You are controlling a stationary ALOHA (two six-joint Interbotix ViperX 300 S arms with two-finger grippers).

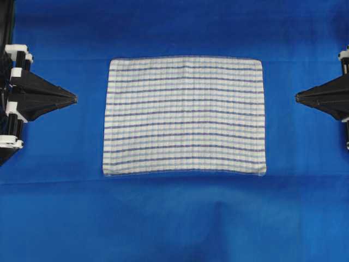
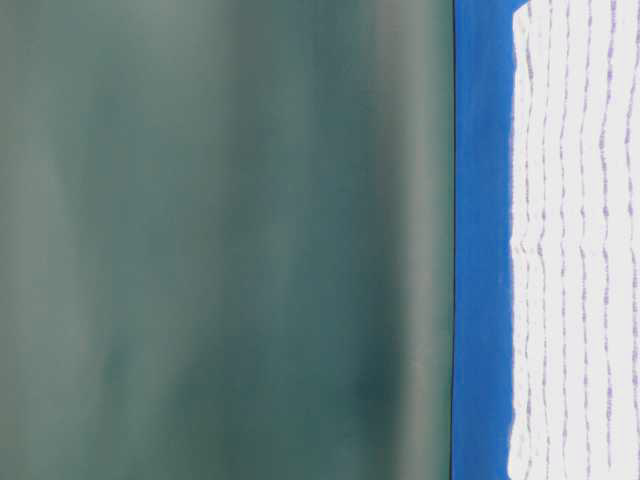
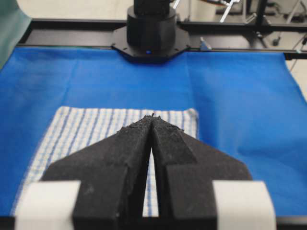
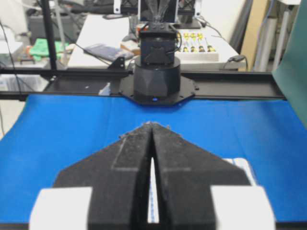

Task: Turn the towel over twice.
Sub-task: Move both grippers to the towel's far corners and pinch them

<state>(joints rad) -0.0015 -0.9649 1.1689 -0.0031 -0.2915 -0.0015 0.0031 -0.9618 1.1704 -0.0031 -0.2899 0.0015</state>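
Because it lies spread out flat in a single layer, the rectangular white woven towel with thin dark-blue and light-blue stripes (image 1: 184, 115) looks light, soft and limp, a cloth that will sag and fold wherever it is not supported rather than hold its shape. It rests in the middle of the desk on the plain solid-blue sheet (image 1: 174, 218), with its long edges parallel to the stripes and only slight ripples along the near hem. My judgement is that it is neither fragile nor heavy, but its thin hem sits flush with the sheet, so a pinch may catch the blue fabric underneath as well. The best places to take hold seem to be the two corners of one long edge, one per arm, so the cloth can be lifted evenly and laid over without bunching. The black left gripper (image 1: 74, 99) hangs beside the towel's left edge, apart from it, its jaws pressed together on nothing; the black right gripper (image 1: 297, 97) mirrors it beyond the right edge, likewise closed and empty. No containers are visible on the desk, so there is nothing to report as held inside anything.
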